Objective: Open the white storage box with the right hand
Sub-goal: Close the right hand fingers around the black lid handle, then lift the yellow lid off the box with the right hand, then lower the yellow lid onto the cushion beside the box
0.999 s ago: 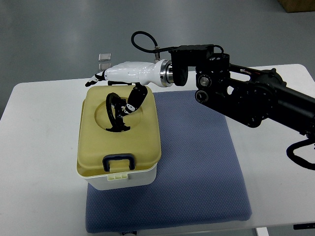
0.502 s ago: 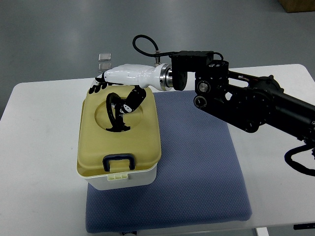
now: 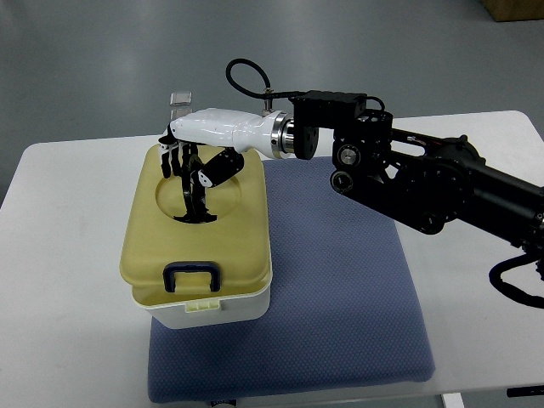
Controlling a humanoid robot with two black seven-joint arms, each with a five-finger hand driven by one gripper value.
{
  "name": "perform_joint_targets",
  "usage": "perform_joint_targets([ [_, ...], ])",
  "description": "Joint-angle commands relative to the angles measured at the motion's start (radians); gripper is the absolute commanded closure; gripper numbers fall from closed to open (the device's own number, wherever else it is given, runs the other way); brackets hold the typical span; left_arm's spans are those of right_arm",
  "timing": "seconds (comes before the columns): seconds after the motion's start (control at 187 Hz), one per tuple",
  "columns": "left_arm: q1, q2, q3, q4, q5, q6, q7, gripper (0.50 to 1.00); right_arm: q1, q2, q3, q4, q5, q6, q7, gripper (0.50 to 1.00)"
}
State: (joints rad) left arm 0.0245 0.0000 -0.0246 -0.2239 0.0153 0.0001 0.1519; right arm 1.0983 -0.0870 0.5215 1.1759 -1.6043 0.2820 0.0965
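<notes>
Right hand [image 3: 197, 151] on box lid handle [image 3: 192, 194]

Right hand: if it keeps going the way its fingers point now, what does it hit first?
The right hand points nearly level, curled at the black handle in the recess of the yellowish lid. Going on, it would probably meet that handle; depth is unclear.

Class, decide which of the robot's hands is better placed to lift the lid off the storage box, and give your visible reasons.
Right. The right hand is over the lid, fingers curled around its black handle. No left arm is in view.
</notes>
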Motion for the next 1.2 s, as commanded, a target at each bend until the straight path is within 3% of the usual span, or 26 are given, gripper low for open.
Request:
perform_joint_targets([
  [0.0, 0.000, 0.000, 0.000, 0.000, 0.000, 0.000, 0.000, 0.500, 0.009, -0.007, 0.015, 0.022, 0.003, 0.003, -0.003, 1.000],
  [0.347, 0.000, 0.000, 0.000, 0.000, 0.000, 0.000, 0.000, 0.500, 0.023, -0.137, 0.226, 0.085, 0.046, 0.175, -0.008, 1.000],
  [0.598, 0.000, 0.000, 0.000, 0.000, 0.000, 0.000, 0.000, 0.500, 0.020, -0.378, 0.267, 0.085, 0.147, 0.329, 0.020, 1.000],
  [0.785, 0.000, 0.000, 0.000, 0.000, 0.000, 0.000, 0.000, 0.500, -0.020, -0.553, 0.180, 0.062, 0.126, 0.329, 0.035, 1.000],
  [0.924, 0.000, 0.000, 0.000, -0.002, 0.000, 0.000, 0.000, 0.500, -0.046, -0.628, 0.069, -0.004, 0.110, 0.329, 0.035, 1.000],
  [1.197, 0.000, 0.000, 0.002, -0.003, 0.002, 0.000, 0.002, 0.500, -0.118, -0.619, -0.117, -0.044, 0.080, 0.121, 0.038, 1.000],
])
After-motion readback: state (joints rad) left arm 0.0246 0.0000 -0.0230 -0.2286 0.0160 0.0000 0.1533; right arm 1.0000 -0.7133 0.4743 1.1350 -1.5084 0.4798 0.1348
